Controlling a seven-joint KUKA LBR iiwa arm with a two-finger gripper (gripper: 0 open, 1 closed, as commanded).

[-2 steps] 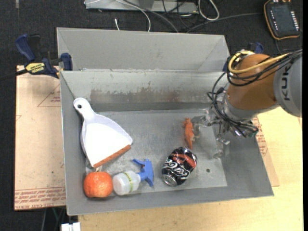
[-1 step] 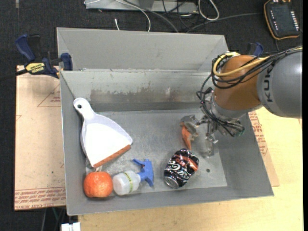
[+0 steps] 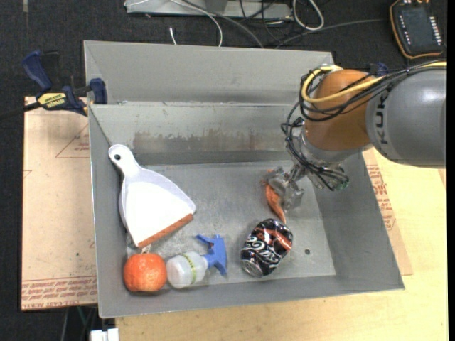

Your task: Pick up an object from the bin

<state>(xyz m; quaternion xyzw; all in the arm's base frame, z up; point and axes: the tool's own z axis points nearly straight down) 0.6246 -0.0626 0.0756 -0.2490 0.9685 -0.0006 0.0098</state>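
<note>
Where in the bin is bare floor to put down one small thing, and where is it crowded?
Bare floor: the middle, between the white dustpan and the gripper; also the front right corner, right of the crushed can. Crowded: front left, where orange ball and spray bottle lie by the dustpan.

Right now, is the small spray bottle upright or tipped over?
Tipped over: the spray bottle lies lengthwise on the bin floor, its blue trigger head pointing toward the crushed can.

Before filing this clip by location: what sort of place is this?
Likely a robotics lab: a KUKA arm over a grey metal bin, cables and a teach pendant on the floor.
</note>
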